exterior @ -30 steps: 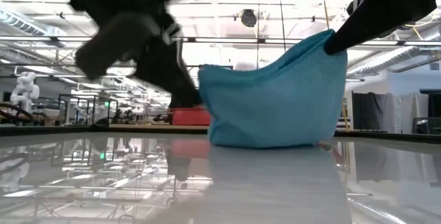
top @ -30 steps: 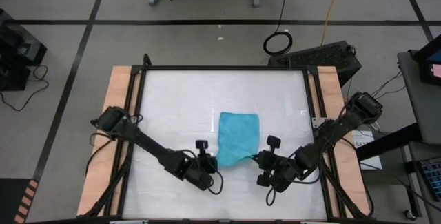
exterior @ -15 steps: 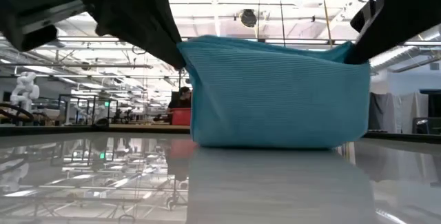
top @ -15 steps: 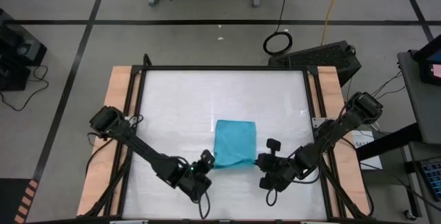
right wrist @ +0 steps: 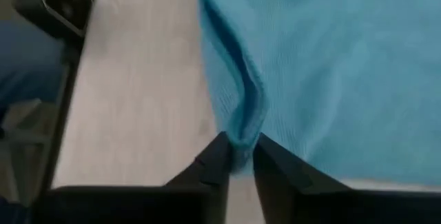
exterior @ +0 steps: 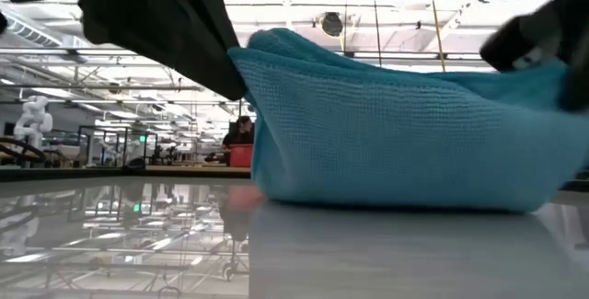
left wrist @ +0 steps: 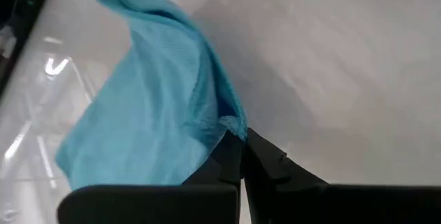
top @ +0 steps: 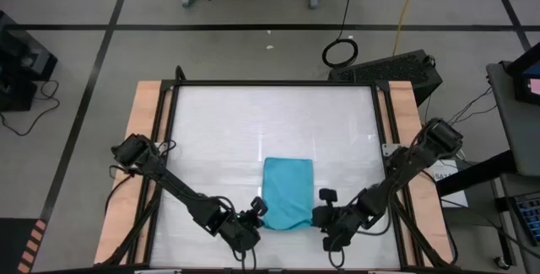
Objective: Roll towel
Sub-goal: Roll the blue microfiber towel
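Towel (top: 287,192) is seen below the middle of the high view, folded over on the white table (top: 219,131), its near edge lifted off the surface. One near corner is pinched by the left gripper (top: 260,212), clenched on the cloth at lower centre-left. The other corner is pinched by the right gripper (top: 321,213), likewise closed on the cloth.

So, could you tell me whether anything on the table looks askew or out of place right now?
Nothing stands out. The towel lies roughly square on the table, its near corners pinched by the left gripper and right gripper. No spill or damage shows.
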Available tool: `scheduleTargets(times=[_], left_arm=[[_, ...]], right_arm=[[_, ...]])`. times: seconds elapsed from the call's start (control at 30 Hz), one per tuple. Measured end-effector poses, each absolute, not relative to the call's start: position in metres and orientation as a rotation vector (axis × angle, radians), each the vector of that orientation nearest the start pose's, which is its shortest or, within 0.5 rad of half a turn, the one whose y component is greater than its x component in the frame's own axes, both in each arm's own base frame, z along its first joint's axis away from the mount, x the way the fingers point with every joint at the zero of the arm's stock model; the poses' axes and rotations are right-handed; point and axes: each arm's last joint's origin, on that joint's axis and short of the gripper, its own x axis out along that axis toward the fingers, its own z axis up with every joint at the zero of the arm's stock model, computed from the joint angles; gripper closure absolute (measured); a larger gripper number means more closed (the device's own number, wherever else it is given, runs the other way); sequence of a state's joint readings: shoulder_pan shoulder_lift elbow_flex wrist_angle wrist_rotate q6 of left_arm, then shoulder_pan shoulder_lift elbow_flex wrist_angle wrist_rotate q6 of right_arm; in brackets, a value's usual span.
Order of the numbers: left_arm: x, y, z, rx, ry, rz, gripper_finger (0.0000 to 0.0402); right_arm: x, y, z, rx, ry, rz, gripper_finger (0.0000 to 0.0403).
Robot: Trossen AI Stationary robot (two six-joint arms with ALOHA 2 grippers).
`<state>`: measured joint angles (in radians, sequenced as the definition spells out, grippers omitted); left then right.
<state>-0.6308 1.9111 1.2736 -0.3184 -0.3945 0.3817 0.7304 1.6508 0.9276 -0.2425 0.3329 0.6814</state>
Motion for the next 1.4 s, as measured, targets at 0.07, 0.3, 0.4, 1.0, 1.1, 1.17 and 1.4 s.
scheduleTargets(times=[0.07, 0.3, 0.4, 1.0, 1.1, 1.17, 1.4], left_arm=[[0.325, -0.225, 0.177, 0.786, 0.805, -0.391, 0.0396], [0.322, -0.228, 0.175, 0.696, 0.822, -0.409, 0.0394], [0.322, -0.229, 0.175, 0.665, 0.828, -0.399, 0.0394], [0.308, -0.248, 0.147, 0.590, 0.948, -0.467, 0.0311], [0.301, -0.250, 0.149, 0.609, 0.976, -0.477, 0.0282], [0.298, -0.250, 0.151, 0.633, 0.981, -0.460, 0.0270], [0.303, -0.241, 0.162, 0.750, 0.909, -0.290, 0.0263]], right_arm=[[0.242, 0.210, 0.165, 0.124, 0.920, 0.068, 0.0319], [0.232, 0.222, 0.162, 0.075, 0.918, 0.117, 0.0246], [0.231, 0.226, 0.165, 0.037, 0.860, 0.107, 0.0237], [0.284, 0.208, 0.143, -0.123, 0.642, 0.017, 0.0262], [0.294, 0.204, 0.133, -0.133, 0.633, 0.034, 0.0266], [0.299, 0.202, 0.129, -0.144, 0.622, 0.049, 0.0268], [0.307, 0.190, 0.113, -0.162, 0.698, 0.058, 0.0277]])
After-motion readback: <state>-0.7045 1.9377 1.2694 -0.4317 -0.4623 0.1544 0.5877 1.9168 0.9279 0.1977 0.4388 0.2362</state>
